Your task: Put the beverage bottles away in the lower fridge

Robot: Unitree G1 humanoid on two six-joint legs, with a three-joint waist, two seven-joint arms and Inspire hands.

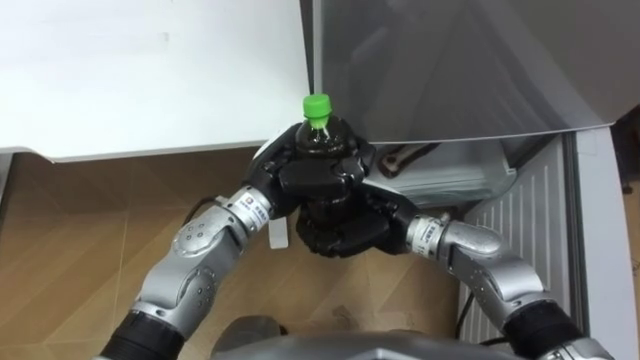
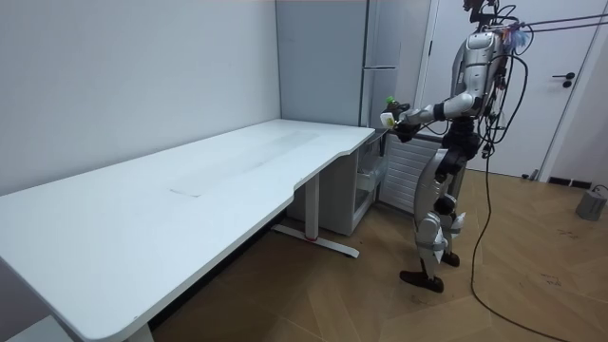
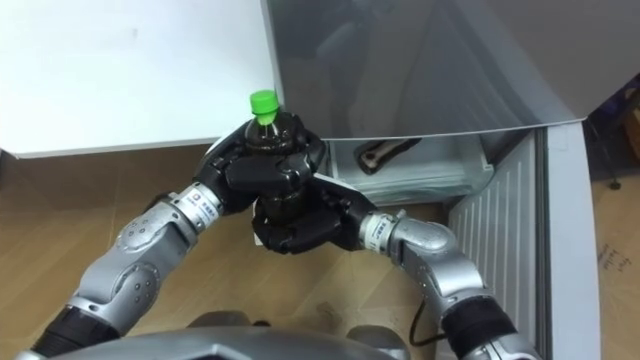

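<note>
Both hands are right up close: the left hand (image 1: 308,178) wraps the shoulder of the bottle (image 1: 321,138) and the right hand (image 1: 345,232) cups it from below, fingers of each curled tight round the dark drink. It's held upright at waist height, out in front of the body, not yet in any compartment.

Biggest thing ahead is the tall grey fridge (image 1: 450,70), its upper front looming just beyond the bottle. At the left is the white table (image 1: 150,70), its corner near the left wrist. Below, at the right, the lower door (image 1: 530,220) stands swung open, ribbed inner face showing, and the lower compartment (image 1: 455,182) gapes beside it. A dark shape (image 1: 405,153) lies on the shelf in there, and I can't make out what it is.

My read is that the carry is done and the handover from the left hand to the right comes next. The bottle has to go down and forward, under that grey bottom edge, so the robot looks to need a bend. Keep it vertical, and watch the open door at the right and the table corner at the left. Smallest mark to steer by is the green cap (image 1: 317,105), which should clear the edge first.
</note>
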